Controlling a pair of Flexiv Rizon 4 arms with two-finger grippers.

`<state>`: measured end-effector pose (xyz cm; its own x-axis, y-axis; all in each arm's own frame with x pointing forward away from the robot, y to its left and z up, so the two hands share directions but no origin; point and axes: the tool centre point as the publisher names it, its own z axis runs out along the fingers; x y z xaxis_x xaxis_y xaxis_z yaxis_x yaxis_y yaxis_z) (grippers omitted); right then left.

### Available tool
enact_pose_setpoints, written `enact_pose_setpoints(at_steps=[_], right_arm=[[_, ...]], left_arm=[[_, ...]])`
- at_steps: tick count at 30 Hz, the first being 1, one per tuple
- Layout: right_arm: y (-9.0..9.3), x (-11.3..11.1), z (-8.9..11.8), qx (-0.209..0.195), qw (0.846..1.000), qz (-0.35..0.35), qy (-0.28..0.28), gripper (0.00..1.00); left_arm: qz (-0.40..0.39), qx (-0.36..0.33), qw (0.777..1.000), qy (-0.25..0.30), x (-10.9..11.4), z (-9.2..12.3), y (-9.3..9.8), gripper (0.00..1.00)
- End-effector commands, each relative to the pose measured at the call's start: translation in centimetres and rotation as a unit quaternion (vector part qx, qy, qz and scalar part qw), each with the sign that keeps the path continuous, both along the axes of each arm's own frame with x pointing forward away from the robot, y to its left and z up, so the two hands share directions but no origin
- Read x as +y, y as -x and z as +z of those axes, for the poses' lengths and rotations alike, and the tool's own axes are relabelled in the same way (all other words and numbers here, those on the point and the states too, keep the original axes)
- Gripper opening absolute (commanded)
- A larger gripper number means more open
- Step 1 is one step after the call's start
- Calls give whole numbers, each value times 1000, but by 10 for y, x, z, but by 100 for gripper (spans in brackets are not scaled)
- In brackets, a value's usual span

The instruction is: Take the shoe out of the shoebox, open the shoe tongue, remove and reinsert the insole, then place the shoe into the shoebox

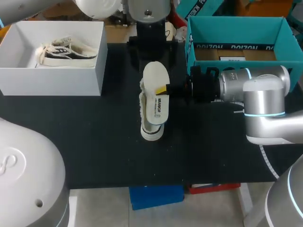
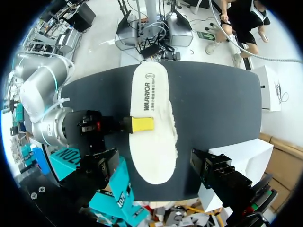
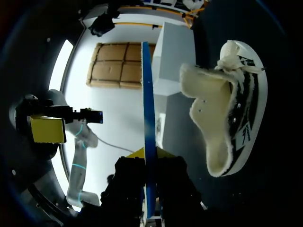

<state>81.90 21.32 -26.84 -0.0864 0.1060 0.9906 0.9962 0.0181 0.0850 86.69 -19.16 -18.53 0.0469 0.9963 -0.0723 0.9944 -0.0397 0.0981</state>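
Insole [image 1: 155, 78] — cream, dark print | pinched by right tool [image 1: 162, 90] | above shoe [image 1: 152, 131]

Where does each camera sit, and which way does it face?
Head view: above and behind, looking down on the table; left arm and right arm show, right pincer shut on the insole.
Left wrist view: over the insole, looking down; its own open left pincer shows.
Right wrist view: looks along the insole's edge, shoe beside it; own pincer shows.
All three share the insole.

Dark lettering — insole [image 1: 155, 75], teal box [image 1: 222, 46]
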Motion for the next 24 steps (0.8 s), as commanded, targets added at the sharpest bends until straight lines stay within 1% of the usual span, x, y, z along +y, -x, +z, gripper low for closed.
enact_pose_setpoints(at_steps=[1, 12, 17, 20, 24], right_arm=[[1, 0, 0, 0, 1000, -1, 1, 0], [1, 0, 0, 0, 1000, -1, 1, 0], [1, 0, 0, 0, 1000, -1, 1, 0], [1, 0, 0, 0, 1000, -1, 1, 0], [1, 0, 0, 0, 1000, -1, 1, 0]], left_arm=[[-1, 5, 1000, -6, -4, 0, -18, 100], [8, -8, 1000, -22, 1, -2, -58, 100], [11, -7, 1000, -17, 2, -4, -76, 100], [12, -6, 1000, -14, 2, -5, -85, 100], [15, -7, 1000, -11, 1, -6, -92, 100]])
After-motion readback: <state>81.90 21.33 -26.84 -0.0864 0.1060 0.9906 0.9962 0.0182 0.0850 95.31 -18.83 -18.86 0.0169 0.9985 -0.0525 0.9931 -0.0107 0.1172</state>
